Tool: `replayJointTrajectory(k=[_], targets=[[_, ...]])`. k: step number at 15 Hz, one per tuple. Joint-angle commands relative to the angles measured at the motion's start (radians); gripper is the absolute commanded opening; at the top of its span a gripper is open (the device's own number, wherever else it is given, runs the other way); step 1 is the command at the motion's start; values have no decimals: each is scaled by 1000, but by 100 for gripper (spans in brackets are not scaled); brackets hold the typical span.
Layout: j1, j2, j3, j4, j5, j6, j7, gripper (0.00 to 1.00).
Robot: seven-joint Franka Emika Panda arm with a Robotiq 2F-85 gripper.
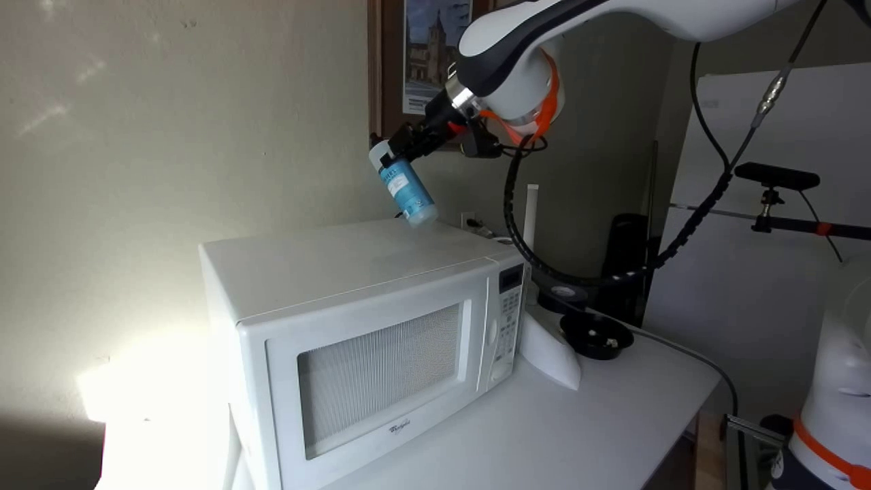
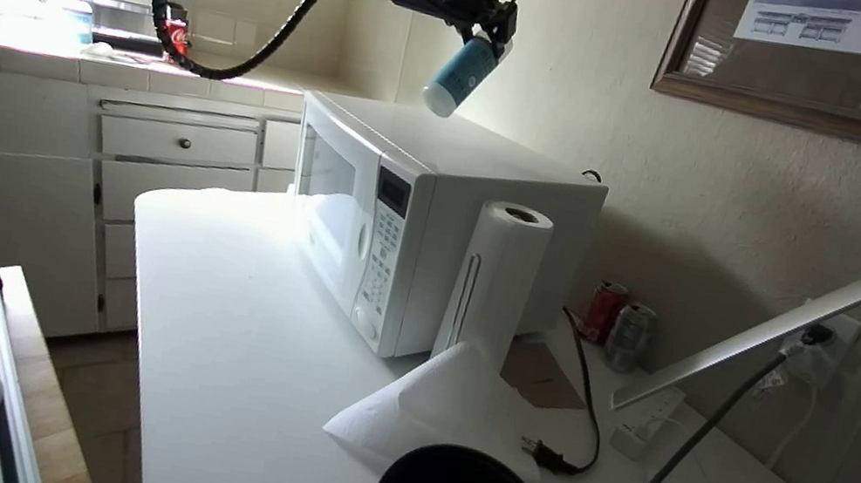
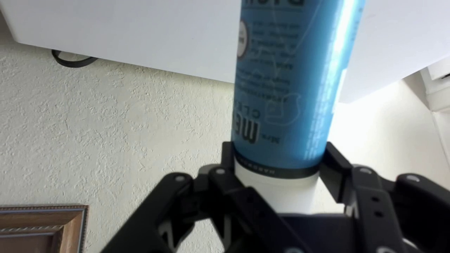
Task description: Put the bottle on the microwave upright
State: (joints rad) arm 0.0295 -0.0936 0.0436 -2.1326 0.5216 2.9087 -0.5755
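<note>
Blue bottle [image 1: 404, 185]: tilted above the microwave [image 1: 320, 265], seemingly not touching its top.
Pincer [image 3: 277, 160]: clamped on the bottle near its pale upper end, so the base may swing on contact.
Tilt: lowered like this, the base's edge would land first — likely toppling once freed.
Wall [image 1: 292, 129]: near the microwave's back — drifting that way risks a bump.

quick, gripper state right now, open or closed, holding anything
Gripper: closed, holding the blue-labelled bottle at a tilt.
</note>
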Motion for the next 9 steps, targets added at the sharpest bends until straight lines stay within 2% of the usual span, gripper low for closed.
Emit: replayJointTrajectory(k=[1,4,9], targets=[[0,0,0,0,0,0,0,35],[31,-27,-12,-9,88,-20,-129,35],[74,-72,-32,-41,301,-60,-379,35]])
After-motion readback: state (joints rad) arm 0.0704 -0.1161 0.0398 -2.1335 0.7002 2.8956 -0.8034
